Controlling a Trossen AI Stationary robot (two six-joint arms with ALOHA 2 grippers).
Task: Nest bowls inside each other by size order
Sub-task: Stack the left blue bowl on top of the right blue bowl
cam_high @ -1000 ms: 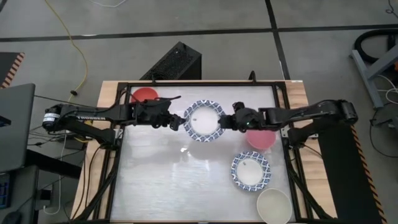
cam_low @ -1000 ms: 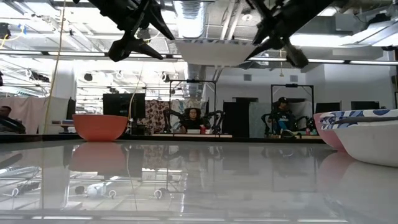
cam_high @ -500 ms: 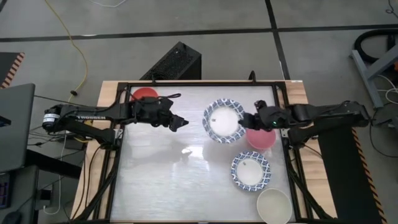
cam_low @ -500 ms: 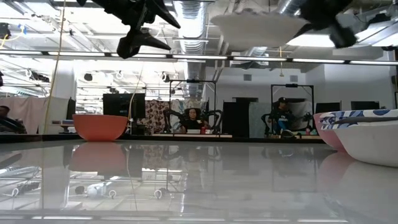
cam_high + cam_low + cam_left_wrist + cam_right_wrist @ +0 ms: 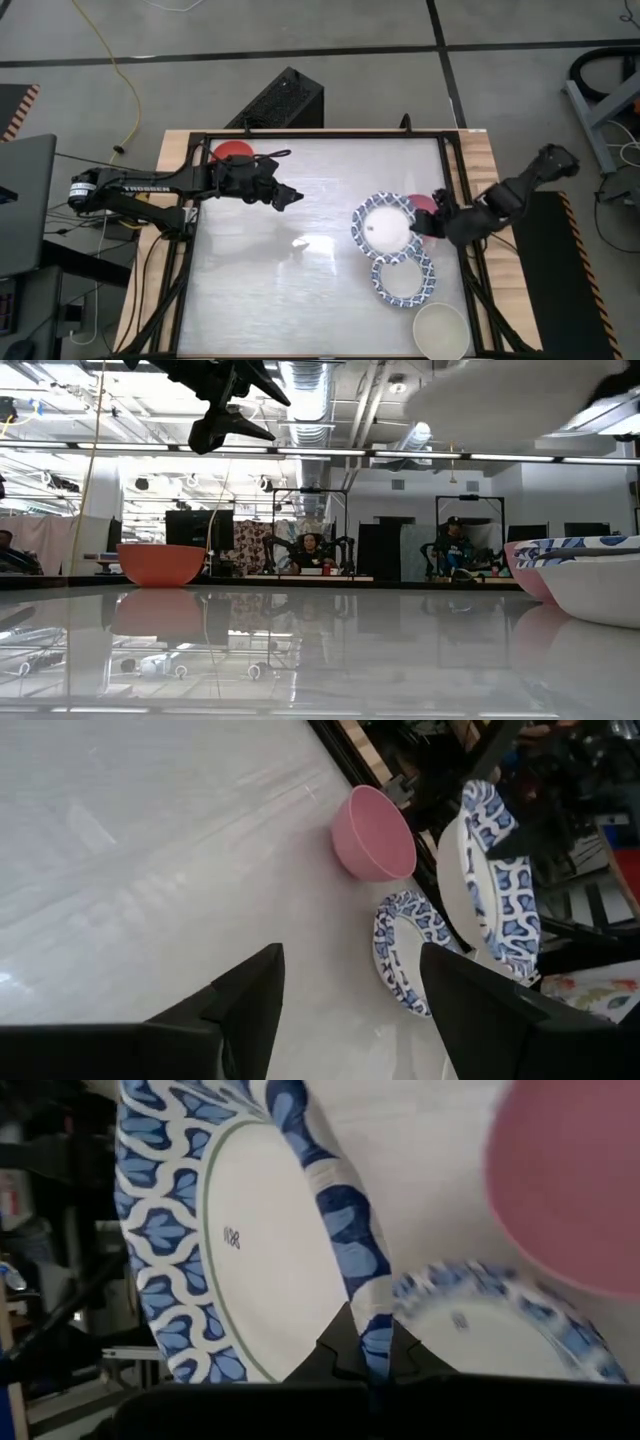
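The right gripper (image 5: 432, 224) is clamped on the rim of a blue-rimmed bowl (image 5: 386, 225), and that bowl hangs in the air at the right side of the table (image 5: 270, 290), carried edge-on between the fingers. The right wrist view shows the pinch plainly: both dark fingers squeezed onto the patterned rim (image 5: 350, 1270), the bowl's white inside facing out.

Seen from above, the carried bowl overlaps a second blue-rimmed bowl (image 5: 403, 279) resting on the table, with the pink bowl (image 5: 424, 205) just behind, partly covered. The cream bowl (image 5: 441, 331) sits at the table's near right corner. The red bowl (image 5: 233, 154) stands alone at the far left, well apart from the rest.

The left gripper (image 5: 292, 196) hovers over the table's left half, fingers spread wide and nothing between them. Its wrist view looks past the parted fingers (image 5: 245, 1005) toward the pink bowl and the two blue-rimmed bowls beyond.
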